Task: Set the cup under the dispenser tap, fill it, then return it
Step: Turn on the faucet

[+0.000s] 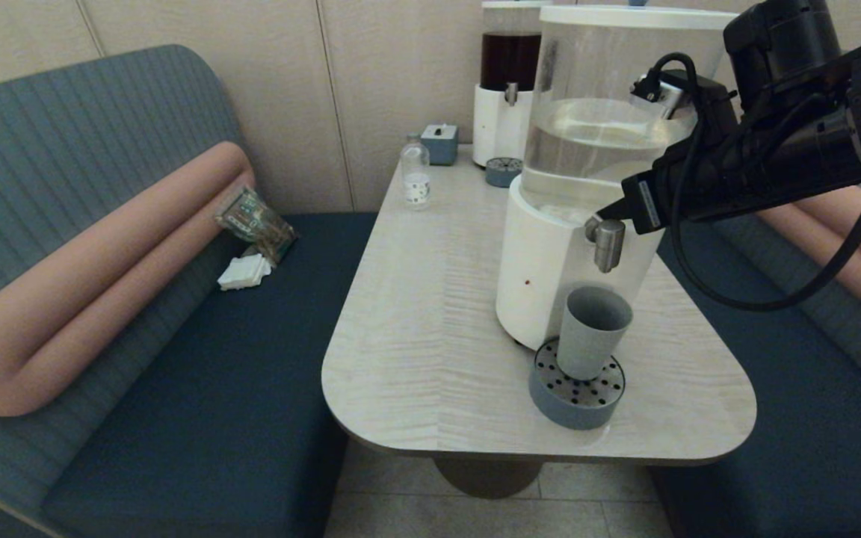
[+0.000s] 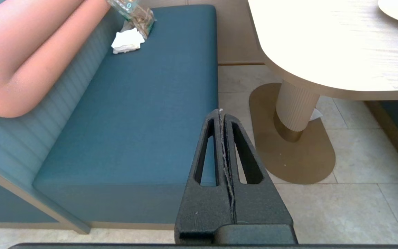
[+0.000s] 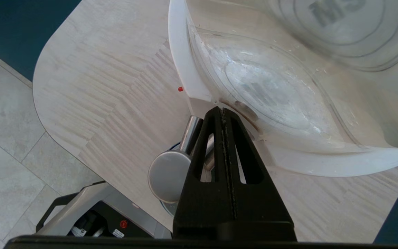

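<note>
The grey-blue cup (image 1: 593,331) stands upright on the round perforated drip tray (image 1: 577,396), right below the brushed-steel tap (image 1: 608,242) of the big white-based dispenser (image 1: 550,276). My right gripper (image 1: 604,212) is shut, its tip against the top of the tap where it meets the white base. In the right wrist view the shut fingers (image 3: 223,114) lie over the tap (image 3: 170,173), whose round steel cap faces the camera; the cup is hidden there. My left gripper (image 2: 220,112) hangs shut and empty beside the bench, off the table.
A small clear bottle (image 1: 415,176), a grey box (image 1: 439,143) and a second dispenser with dark red liquid (image 1: 507,82) with its own small tray (image 1: 503,171) stand at the table's far end. Blue benches flank the table (image 1: 438,329); a packet (image 1: 255,221) and napkins lie on the left one.
</note>
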Available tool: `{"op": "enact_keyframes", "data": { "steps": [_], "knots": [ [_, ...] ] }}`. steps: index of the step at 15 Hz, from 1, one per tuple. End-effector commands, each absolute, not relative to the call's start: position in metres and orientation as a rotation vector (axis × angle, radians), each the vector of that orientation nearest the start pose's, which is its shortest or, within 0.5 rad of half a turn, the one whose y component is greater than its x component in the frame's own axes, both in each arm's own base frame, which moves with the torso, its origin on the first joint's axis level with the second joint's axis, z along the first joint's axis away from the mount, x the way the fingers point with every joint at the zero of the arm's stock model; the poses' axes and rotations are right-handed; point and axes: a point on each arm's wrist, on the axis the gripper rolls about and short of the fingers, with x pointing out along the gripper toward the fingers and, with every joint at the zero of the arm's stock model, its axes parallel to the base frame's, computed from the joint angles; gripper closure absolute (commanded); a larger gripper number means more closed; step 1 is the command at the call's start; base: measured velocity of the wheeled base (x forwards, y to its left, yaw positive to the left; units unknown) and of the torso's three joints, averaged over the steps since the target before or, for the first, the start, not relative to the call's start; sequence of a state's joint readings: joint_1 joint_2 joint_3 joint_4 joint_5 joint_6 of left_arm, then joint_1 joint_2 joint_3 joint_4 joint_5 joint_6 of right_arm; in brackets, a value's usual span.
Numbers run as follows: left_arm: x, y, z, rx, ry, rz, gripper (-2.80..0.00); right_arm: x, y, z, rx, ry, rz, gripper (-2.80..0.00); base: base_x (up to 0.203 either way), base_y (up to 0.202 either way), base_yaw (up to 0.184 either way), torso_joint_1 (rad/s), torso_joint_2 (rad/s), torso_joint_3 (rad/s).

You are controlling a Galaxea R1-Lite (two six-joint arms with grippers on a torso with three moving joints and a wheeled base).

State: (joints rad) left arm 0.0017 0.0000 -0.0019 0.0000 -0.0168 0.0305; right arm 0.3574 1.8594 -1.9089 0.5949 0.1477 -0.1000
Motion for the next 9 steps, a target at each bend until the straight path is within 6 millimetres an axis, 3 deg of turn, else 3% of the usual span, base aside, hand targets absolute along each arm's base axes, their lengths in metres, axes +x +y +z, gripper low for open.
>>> {"op": "enact_keyframes", "data": {
  "steps": [1, 9],
  "knots": [
    [-0.0229, -0.0004, 0.0759, 0.031, -0.001, -0.015, 0.0, 0.3211, 0.1241, 0.3189, -0.154, 0.522, 0.524, 0.0, 0.0, 0.0, 0.0, 0.0, 0.0, 0.0],
    [-0.0229, -0.0004, 0.0759, 0.032, -0.002, -0.015, 0.0, 0.319, 0.1283, 0.3204, -0.167, 0.512, 0.561, 0.0, 0.0, 0.0, 0.0, 0.0, 0.0, 0.0]
  ]
}}
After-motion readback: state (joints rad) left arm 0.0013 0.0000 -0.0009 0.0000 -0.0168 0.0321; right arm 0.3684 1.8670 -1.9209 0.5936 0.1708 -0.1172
